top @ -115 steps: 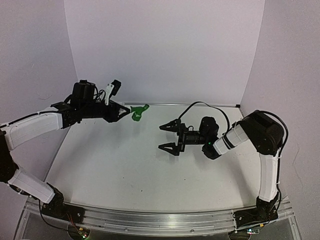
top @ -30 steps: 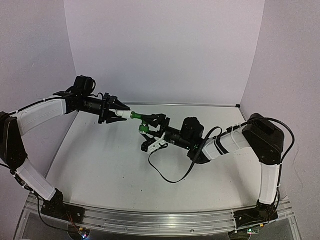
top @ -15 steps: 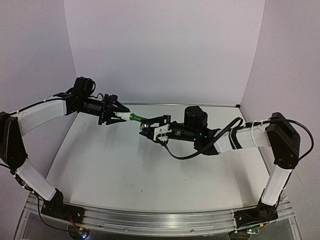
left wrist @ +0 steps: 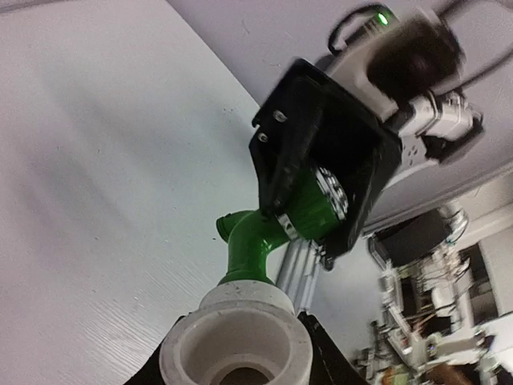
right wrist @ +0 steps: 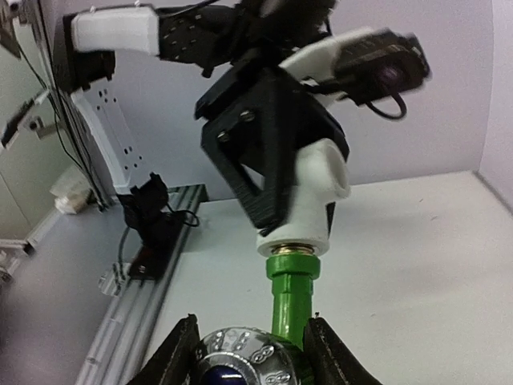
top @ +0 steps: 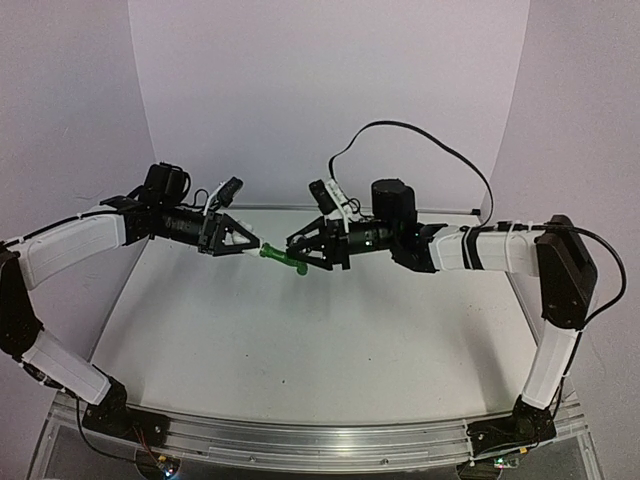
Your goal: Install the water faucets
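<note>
The water faucets hang in mid-air between my two arms, joined end to end. The green tap has its threaded end in the white pipe fitting. My left gripper is shut on the white fitting. From the opposite side, my right gripper is shut on the tap's round knob. The tap's bent spout points off to the side. Both grippers face each other above the back middle of the table.
The white table has purple walls behind it and at both sides. The right arm's black cable arches high above its wrist. An aluminium rail runs along the near edge between the arm bases.
Both wrists have rolled over, so their cameras now sit on top. The right arm has risen and its cable has swung up overhead. The joined faucet parts stay held between the grippers.
</note>
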Controlling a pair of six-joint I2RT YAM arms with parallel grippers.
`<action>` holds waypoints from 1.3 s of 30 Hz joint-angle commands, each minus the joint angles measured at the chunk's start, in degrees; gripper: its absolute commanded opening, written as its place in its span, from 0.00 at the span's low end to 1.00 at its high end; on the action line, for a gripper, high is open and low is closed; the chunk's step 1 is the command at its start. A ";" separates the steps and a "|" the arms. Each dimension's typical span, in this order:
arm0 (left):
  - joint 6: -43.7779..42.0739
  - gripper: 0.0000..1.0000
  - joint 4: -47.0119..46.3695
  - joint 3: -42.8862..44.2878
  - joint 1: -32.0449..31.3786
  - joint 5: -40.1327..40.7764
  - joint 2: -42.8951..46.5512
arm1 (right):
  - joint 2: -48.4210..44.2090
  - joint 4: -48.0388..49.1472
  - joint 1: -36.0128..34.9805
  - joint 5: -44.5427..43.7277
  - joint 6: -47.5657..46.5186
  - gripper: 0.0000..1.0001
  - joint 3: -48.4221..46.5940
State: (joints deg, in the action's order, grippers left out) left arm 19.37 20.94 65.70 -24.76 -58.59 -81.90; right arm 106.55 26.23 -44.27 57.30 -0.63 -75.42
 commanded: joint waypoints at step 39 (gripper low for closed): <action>17.80 0.00 -2.63 8.23 2.70 -7.65 -4.96 | -22.06 -2.85 -0.59 -32.78 -38.14 0.89 21.48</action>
State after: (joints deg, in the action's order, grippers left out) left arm 20.56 20.78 70.36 -25.51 -64.36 -85.80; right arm 87.21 23.20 -41.45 32.12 -5.04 -58.13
